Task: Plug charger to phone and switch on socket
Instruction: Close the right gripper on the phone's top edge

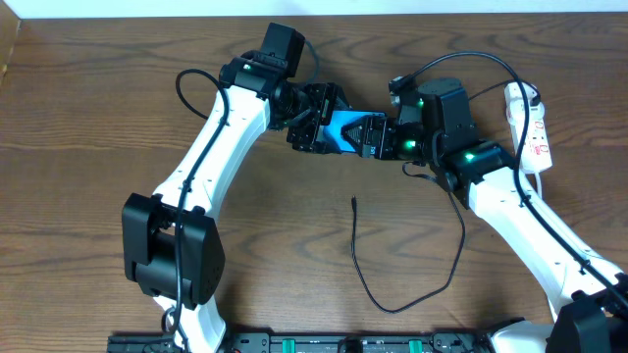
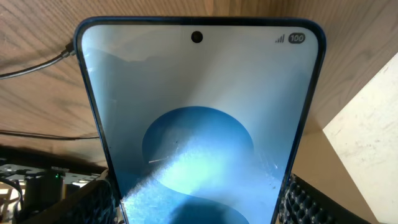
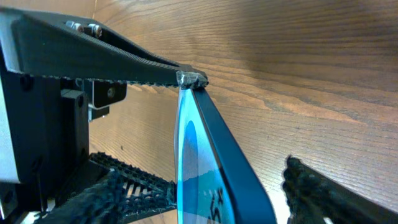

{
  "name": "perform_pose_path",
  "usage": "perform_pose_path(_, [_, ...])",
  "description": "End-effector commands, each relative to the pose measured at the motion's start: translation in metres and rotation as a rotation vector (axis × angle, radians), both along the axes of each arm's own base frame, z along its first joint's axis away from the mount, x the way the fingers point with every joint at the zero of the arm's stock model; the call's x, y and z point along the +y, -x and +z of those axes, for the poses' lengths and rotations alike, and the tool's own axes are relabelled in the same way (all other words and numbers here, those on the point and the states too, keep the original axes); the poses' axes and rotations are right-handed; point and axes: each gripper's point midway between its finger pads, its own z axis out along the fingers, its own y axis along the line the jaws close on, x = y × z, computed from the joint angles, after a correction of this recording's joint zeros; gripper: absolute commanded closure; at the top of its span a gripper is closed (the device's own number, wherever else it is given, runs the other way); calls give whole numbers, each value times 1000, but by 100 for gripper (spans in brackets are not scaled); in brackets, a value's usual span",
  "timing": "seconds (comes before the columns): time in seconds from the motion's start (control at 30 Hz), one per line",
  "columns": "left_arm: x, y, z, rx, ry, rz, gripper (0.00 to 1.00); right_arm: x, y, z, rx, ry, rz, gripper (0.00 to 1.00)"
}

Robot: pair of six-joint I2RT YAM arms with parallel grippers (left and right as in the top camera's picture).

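The phone (image 1: 345,129) is held off the table between my two grippers, its blue screen lit. My left gripper (image 1: 312,126) is shut on the phone's long side edges. In the left wrist view the phone (image 2: 199,124) fills the frame between the pads (image 2: 308,202). My right gripper (image 1: 385,139) straddles the other end. In the right wrist view the phone (image 3: 208,162) stands edge-on, with a gap to the right finger (image 3: 323,193), so that gripper (image 3: 217,202) is open. The charger (image 1: 365,275) lies loose on the table, its plug tip (image 1: 353,202) below the phone. The socket (image 1: 531,126) lies at the far right.
The charger cable loops toward the table's front edge and rises under the right arm (image 1: 520,216). The socket's white cord passes under that arm. The left arm (image 1: 211,157) crosses the left half. A pale area beyond the table edge (image 2: 367,124) shows in the left wrist view.
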Motion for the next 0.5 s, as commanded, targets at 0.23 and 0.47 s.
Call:
perform_pose_path(0.23, [-8, 6, 13, -6, 36, -14, 93, 2, -4, 4, -21, 10, 2, 50])
perform_pose_path(0.47, [-10, 7, 13, -6, 37, -20, 93, 8, -1, 3, -26, 19, 11, 57])
